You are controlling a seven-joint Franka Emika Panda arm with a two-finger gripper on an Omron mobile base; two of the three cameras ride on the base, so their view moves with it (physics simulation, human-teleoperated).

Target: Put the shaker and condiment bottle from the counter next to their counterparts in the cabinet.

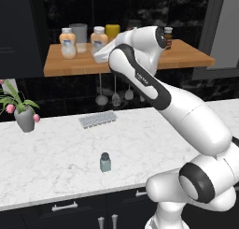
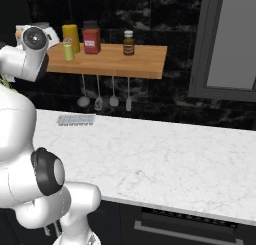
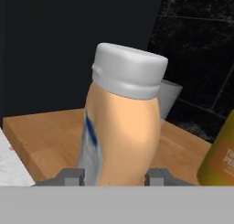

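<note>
Over cabinet, hand seemingly gripping condiment bottle, fingers flanking it

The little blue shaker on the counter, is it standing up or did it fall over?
Standing up. The shaker sits upright on the counter with its dark cap on top.

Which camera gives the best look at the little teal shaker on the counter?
The left base view: the shaker stands upright and unblocked on the white counter, near its front edge. In the right base view the robot's body covers that part of the counter.
</note>
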